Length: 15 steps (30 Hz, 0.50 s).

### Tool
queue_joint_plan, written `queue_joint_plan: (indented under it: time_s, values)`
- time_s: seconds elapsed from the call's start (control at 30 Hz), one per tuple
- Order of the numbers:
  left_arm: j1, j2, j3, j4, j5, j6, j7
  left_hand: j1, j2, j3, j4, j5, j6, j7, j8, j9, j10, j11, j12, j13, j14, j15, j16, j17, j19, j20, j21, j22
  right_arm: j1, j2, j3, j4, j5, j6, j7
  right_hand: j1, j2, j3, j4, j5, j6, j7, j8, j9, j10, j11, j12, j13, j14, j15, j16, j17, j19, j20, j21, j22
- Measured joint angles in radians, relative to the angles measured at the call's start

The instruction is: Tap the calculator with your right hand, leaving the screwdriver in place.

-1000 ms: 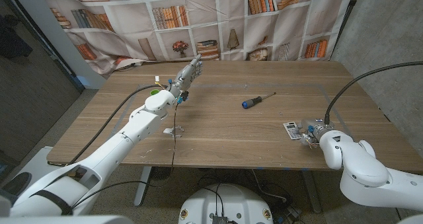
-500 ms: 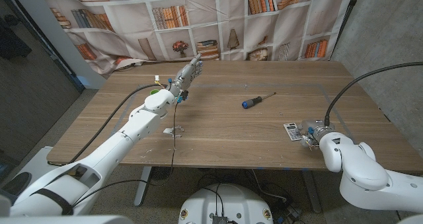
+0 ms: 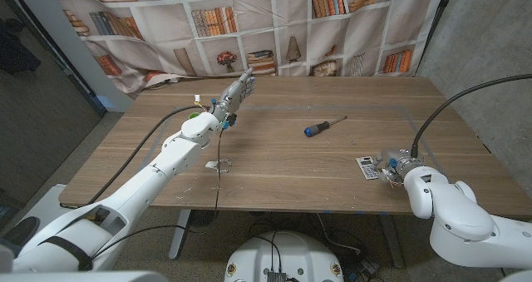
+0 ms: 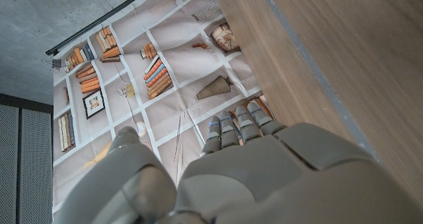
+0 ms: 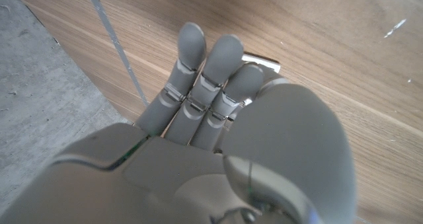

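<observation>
A small grey calculator [image 3: 366, 165] lies near the table's front right. My right hand [image 3: 390, 168] is right beside it. In the right wrist view its curled fingers [image 5: 206, 78] reach over the calculator [image 5: 263, 63], and just one silver corner shows past them. I cannot tell whether they touch it. The screwdriver [image 3: 324, 126], with a blue and black handle, lies alone mid-table, well apart from both hands. My left hand [image 3: 237, 91] is held above the far left of the table, holding nothing, fingers [image 4: 232, 128] stretched out toward the backdrop.
A bookshelf-printed curtain [image 3: 274, 24] hangs behind the table [image 3: 274, 170]. Small white bits [image 3: 218, 163] lie near the left forearm and a green item [image 3: 193, 114] shows by the left wrist. The table's front edge [image 3: 474, 141] runs close to my right hand.
My right arm has barely moved. The calculator, screwdriver and left hand have not moved.
</observation>
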Motion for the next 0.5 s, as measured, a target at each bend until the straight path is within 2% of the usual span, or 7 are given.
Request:
queue_joint_plan:
  time_s: [0.23, 0.37, 0.5]
  values:
    - [-0.002, 0.001, 0.000, 0.001, 0.000, -0.001, -0.004, 0.000, 0.000, -0.004, 0.004, 0.000, 0.000, 0.000, 0.000, 0.000, 0.000, 0.000, 0.000, 0.000, 0.000, 0.000, 0.000, 0.000, 0.000, 0.000, -0.004, 0.000, -0.005, -0.006, 0.014, -0.012, 0.038, -0.011, -0.053, 0.000, 0.000, 0.006, 0.000, -0.004, 0.000, 0.000, 0.000, 0.000, 0.000, 0.000, 0.005, -0.003, 0.000, 0.000, 0.008, -0.005, 0.006, -0.004, -0.007, 0.004]
    - [-0.005, 0.001, 0.000, 0.001, 0.000, -0.001, -0.005, 0.000, 0.000, -0.004, 0.004, 0.000, 0.000, 0.000, 0.000, 0.000, 0.000, 0.000, 0.000, 0.000, 0.000, 0.000, 0.000, 0.000, 0.000, 0.000, -0.004, 0.000, -0.032, -0.008, 0.057, -0.019, 0.083, -0.007, -0.098, 0.000, 0.000, 0.006, 0.000, -0.008, -0.008, 0.001, 0.000, 0.000, 0.000, 0.000, 0.008, -0.004, 0.000, 0.000, 0.015, -0.005, 0.006, -0.004, -0.007, 0.006]
    - [-0.006, 0.003, 0.000, 0.001, 0.000, -0.001, -0.006, 0.000, 0.000, -0.004, 0.004, -0.005, 0.000, 0.000, 0.000, 0.000, 0.000, 0.000, 0.000, 0.000, 0.000, 0.000, 0.000, 0.000, 0.000, 0.000, -0.004, 0.000, -0.114, -0.012, 0.159, -0.026, 0.193, 0.025, -0.192, 0.000, 0.000, 0.012, -0.001, -0.008, -0.011, 0.004, 0.000, 0.000, 0.000, 0.000, 0.008, -0.005, 0.000, 0.000, 0.015, -0.010, 0.006, -0.004, -0.007, 0.015]
